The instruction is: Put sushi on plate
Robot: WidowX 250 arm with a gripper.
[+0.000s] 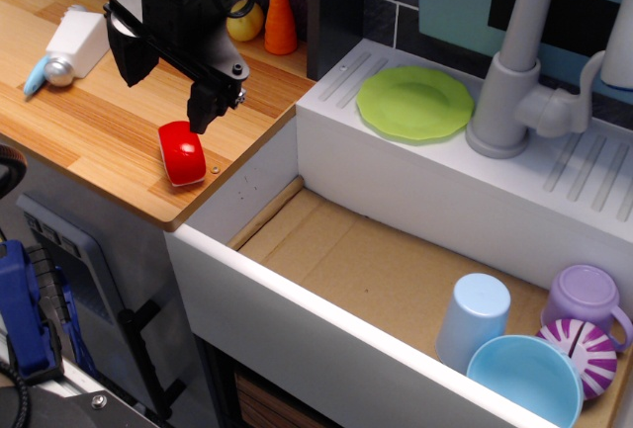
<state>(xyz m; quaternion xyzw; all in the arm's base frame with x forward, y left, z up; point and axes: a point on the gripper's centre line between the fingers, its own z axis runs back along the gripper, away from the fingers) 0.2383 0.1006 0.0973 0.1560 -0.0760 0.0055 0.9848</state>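
The claw [170, 92] hangs open above the sushi [182, 153], both fingers still clear of it. Sushi sits near the desk [109, 122] edge; the plate [415, 103] lies well right, beside the faucet [519, 82].

Gripper [163, 102] hovers open above the sushi [182, 154]; plate [415, 103] lies well apart.

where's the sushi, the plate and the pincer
sushi [181, 152], observation image, on its red top
plate [415, 102], observation image, on its bare green centre
pincer [163, 100], observation image, midway between its fingertips
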